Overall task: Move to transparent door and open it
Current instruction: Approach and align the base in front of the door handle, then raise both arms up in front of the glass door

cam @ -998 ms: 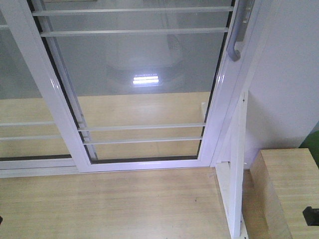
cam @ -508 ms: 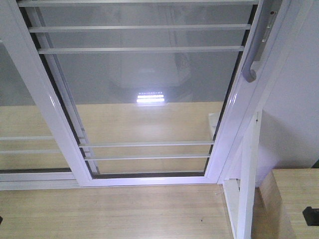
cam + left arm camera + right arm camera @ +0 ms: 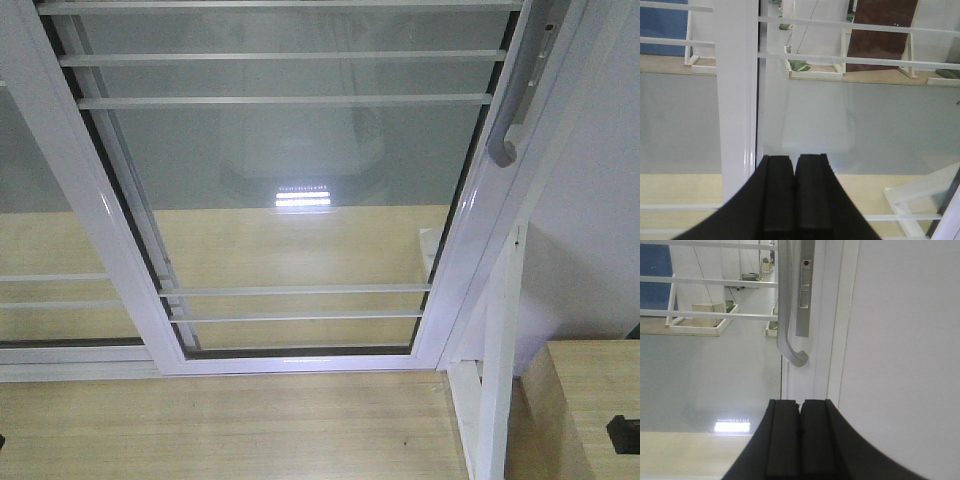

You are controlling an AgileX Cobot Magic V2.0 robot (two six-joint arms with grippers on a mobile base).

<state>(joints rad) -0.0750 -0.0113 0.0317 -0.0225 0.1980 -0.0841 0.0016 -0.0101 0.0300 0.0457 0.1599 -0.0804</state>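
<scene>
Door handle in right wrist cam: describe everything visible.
The handle is a slim grey bar, metal-looking, running vertically down the white stile beside a grey lock plate with a red dot. Its lower end curves toward the plate and finishes in a round tip. The top is cut off. Nothing touches it; the right tool, shut, sits below.

The transparent door (image 3: 300, 180) has a glossy white frame and thin white bars; its handle (image 3: 512, 110) is grey. The floor (image 3: 220, 430) shows pale wood grain. The left end effector (image 3: 793, 165) and right end effector (image 3: 800, 407) are black.
</scene>
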